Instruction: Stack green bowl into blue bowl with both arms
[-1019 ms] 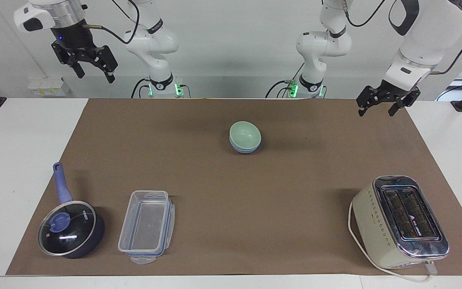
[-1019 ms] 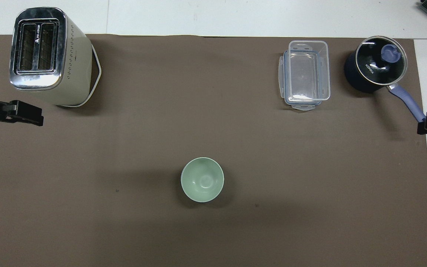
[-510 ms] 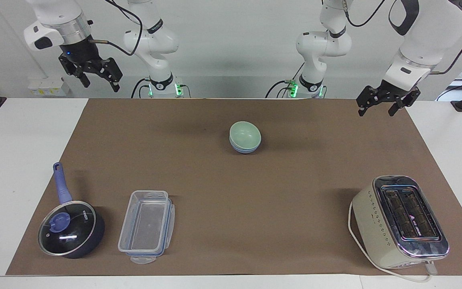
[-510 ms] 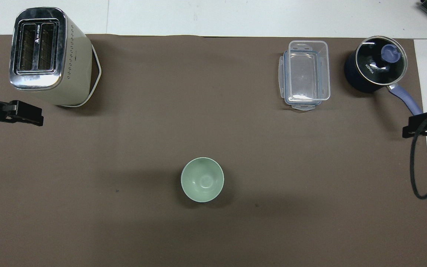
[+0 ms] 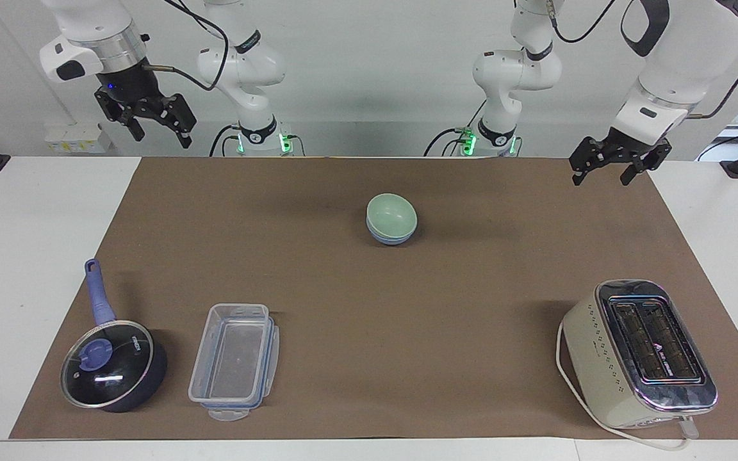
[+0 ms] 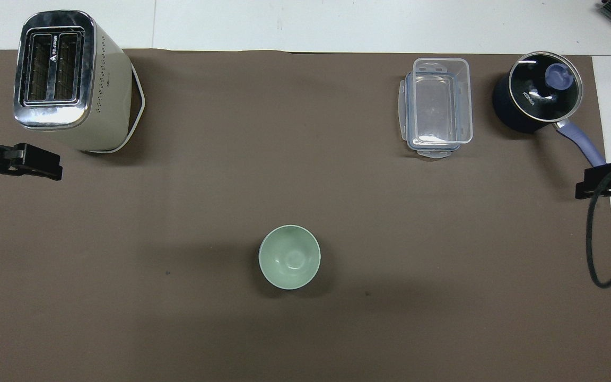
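Note:
The green bowl (image 5: 391, 214) sits nested in the blue bowl (image 5: 389, 239) in the middle of the brown mat, nearer to the robots than the other things. Only a blue band shows under the green rim. In the overhead view the green bowl (image 6: 289, 257) hides the blue one. My right gripper (image 5: 161, 136) is open and empty, up in the air over the mat's corner at the right arm's end; it also shows in the overhead view (image 6: 597, 183). My left gripper (image 5: 601, 178) is open and empty, over the mat's corner at the left arm's end (image 6: 45, 164).
A cream toaster (image 5: 638, 352) stands at the left arm's end, farther from the robots. A clear plastic container (image 5: 234, 358) and a dark lidded pot with a blue handle (image 5: 113, 365) stand at the right arm's end. The brown mat (image 5: 407, 320) covers the table.
My right gripper has come down a little, then nearly stopped. The left arm and the bowls have not moved.

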Tool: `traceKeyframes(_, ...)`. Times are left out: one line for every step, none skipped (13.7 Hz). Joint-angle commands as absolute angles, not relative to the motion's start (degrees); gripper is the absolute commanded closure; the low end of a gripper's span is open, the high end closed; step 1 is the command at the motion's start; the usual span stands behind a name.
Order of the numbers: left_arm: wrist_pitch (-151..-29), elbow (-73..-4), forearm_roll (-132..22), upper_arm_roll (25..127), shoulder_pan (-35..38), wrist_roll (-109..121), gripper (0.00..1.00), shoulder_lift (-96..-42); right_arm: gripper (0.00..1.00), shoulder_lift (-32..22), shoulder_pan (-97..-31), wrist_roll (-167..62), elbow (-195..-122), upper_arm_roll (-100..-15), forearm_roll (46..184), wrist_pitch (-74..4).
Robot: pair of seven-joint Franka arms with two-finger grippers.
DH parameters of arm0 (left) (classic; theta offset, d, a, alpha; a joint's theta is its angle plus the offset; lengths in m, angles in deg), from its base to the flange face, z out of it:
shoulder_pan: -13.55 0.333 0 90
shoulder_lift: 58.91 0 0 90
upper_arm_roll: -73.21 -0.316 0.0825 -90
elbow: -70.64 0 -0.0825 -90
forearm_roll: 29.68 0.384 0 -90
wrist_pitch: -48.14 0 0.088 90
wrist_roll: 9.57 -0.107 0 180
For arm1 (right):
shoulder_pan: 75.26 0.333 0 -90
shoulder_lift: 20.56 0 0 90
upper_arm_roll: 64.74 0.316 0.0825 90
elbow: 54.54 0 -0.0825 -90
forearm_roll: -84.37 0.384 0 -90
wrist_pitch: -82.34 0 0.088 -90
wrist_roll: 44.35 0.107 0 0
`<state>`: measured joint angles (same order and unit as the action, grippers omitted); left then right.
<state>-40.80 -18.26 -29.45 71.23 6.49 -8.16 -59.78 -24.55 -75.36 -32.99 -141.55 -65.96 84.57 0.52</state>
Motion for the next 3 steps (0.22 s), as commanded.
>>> traceKeyframes(-39.5, -17.2, -28.7, 71.6, 7.1, -8.5, 0.0, -60.2, 0.0, -25.9, -75.7, -33.9, -143.4, -65.7, 85.2, -0.6)
traceKeyframes(-39.5, -17.2, -28.7, 71.6, 7.1, -8.5, 0.0, -60.2, 0.0, -25.9, -75.7, -33.9, -143.4, -65.7, 85.2, -0.6)
traceKeyframes(-39.5, -17.2, -28.7, 71.6, 7.1, -8.5, 0.0, -60.2, 0.0, -25.9, -75.7, -34.1, -143.4, -65.7, 85.2, -0.6)
